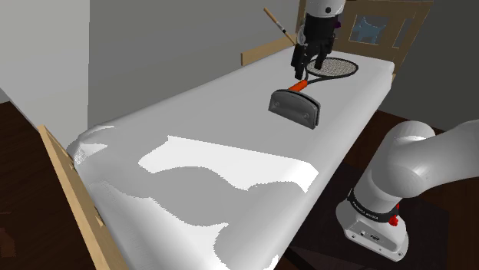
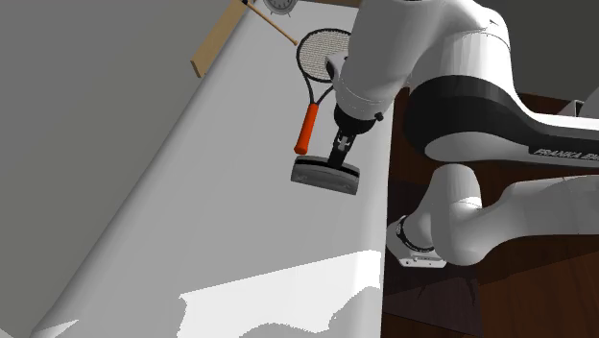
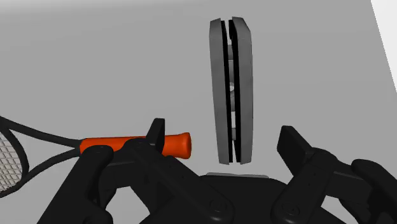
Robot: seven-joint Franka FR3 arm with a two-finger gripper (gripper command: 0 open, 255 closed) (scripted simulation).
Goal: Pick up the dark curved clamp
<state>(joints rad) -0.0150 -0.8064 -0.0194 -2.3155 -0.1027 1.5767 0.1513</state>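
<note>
Clamp (image 1: 294,107) — grey, curved — lies on the bed (image 1: 192,115) near its stand-side edge, just beside the racket's (image 2: 309,123) orange handle. Gripper (image 1: 303,70) hovers above it — fingers spread apart, touching nothing.

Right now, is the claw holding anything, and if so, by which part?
Nothing is held. The claw is open: its fingers stand apart on either side of the dark grey curved clamp without touching it.
</note>
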